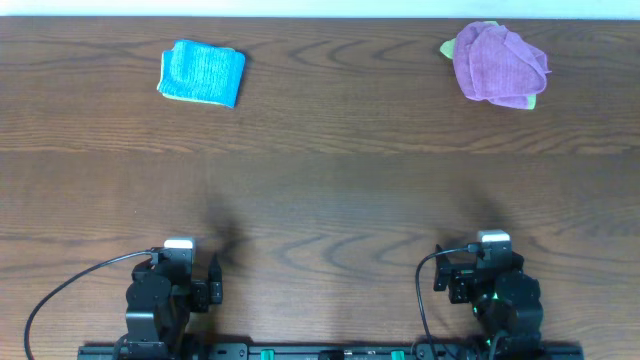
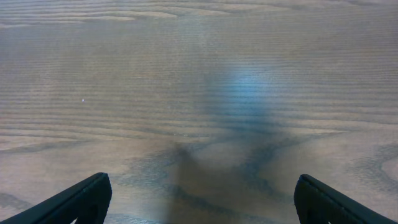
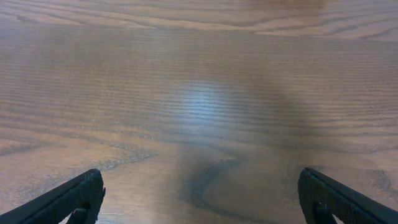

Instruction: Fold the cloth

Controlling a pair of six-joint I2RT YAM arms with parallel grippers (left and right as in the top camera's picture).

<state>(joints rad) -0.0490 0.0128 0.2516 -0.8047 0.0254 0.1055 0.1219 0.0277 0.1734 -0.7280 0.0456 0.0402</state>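
The cloth (image 1: 200,72) lay at the far left of the bench (image 1: 330,180), a compact sky-blue block with squared edges and a thin pale-green sliver showing along its lower edge. Well apart from it, at the far right, a purple cloth (image 1: 498,64) sat bunched over a light green cloth (image 1: 447,47), of which only the corners peeked out.

Both arms were drawn in at the near edge, far from any fabric. The left hand (image 2: 202,202) was spread wide and empty, with nothing but bare wood grain between its dark fingers (image 2: 81,200). The right hand (image 3: 202,199) was likewise released, holding nothing.

By its shape the blue cloth looked already doubled over, so this was either the rest after the last fold or the pause before a further one — the pictures alone could not settle which. If another fold was wanted, the left arm was the nearer one. It would need to reach across the bench, come down on one edge of the cloth and pinch only the top layers — the soft terry could easily drag or bunch.
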